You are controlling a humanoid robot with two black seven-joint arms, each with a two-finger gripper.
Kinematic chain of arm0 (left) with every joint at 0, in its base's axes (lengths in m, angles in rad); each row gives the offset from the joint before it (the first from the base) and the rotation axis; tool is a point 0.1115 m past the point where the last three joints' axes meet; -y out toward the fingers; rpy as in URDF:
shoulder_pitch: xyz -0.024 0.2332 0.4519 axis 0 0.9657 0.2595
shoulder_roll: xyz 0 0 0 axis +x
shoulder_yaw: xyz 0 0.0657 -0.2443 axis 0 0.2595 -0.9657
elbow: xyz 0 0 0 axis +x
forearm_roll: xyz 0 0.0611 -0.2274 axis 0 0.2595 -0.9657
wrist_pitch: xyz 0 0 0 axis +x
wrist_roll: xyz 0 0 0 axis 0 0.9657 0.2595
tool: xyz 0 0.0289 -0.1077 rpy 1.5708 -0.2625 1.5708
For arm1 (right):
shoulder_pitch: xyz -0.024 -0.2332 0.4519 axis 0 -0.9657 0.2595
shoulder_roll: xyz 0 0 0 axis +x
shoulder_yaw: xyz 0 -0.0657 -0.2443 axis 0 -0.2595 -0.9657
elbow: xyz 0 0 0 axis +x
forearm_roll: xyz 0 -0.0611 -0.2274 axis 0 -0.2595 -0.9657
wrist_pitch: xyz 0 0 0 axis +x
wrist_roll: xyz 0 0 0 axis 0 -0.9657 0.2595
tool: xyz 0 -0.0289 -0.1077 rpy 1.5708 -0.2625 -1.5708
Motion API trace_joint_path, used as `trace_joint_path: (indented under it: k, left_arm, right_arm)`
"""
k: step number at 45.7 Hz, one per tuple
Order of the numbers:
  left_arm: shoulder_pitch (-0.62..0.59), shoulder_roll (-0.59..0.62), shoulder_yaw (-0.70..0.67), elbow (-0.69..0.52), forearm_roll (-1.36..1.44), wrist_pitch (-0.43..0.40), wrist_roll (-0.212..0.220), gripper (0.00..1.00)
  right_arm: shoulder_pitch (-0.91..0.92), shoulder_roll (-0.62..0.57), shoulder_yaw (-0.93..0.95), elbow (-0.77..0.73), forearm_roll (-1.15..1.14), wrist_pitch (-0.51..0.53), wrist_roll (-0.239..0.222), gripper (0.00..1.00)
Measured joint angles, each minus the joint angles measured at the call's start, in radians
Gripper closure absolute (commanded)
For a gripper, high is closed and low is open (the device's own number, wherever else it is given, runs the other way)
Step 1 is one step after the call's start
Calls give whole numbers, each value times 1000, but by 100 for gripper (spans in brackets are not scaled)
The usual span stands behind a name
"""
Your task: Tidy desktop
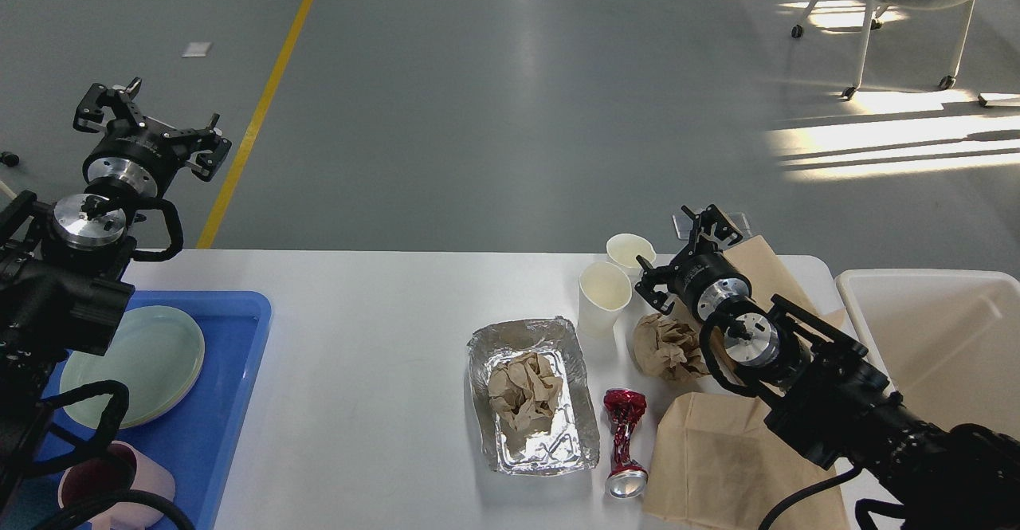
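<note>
Right below the camera, the desktop (374, 355) fills the near view, with a foil tray (532, 393), crushed red can (623, 442) and two paper cups (603, 297) on its right half. Right gripper (692, 253) looks spread beside the cups; left gripper (147, 119) hangs spread past the far-left corner.

A wide bare stretch of the desktop (366, 339) lies open between the blue tray (231, 371) at left and the foil tray (532, 394). To the right, passage narrows: two paper cups (603, 297), a crumpled paper ball (666, 345), a crushed red can (623, 442) and brown paper bags (717, 466) crowd together, the white bin (932, 331) beyond.
</note>
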Motion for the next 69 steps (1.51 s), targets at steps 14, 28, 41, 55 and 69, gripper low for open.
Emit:
trace_joint_path:
  k: [14, 28, 41, 55, 69]
  left_arm:
    - [-31, -24, 168, -4, 3, -4, -17, 4]
    - [-11, -77, 171, -4, -2, -71, -20, 4]
    - [54, -91, 172, -3, -3, -91, -20, 4]
    - [158, -97, 180, -3, -3, -222, -19, 4]
    - [231, -113, 181, -3, 0, -380, -21, 4]
  right_arm:
    - [0, 0, 0, 0, 0, 0, 0, 0]
    - [0, 0, 0, 0, 0, 0, 0, 0]
    - [0, 0, 0, 0, 0, 0, 0, 0]
    - [0, 0, 0, 0, 0, 0, 0, 0]
    - [0, 0, 0, 0, 0, 0, 0, 0]
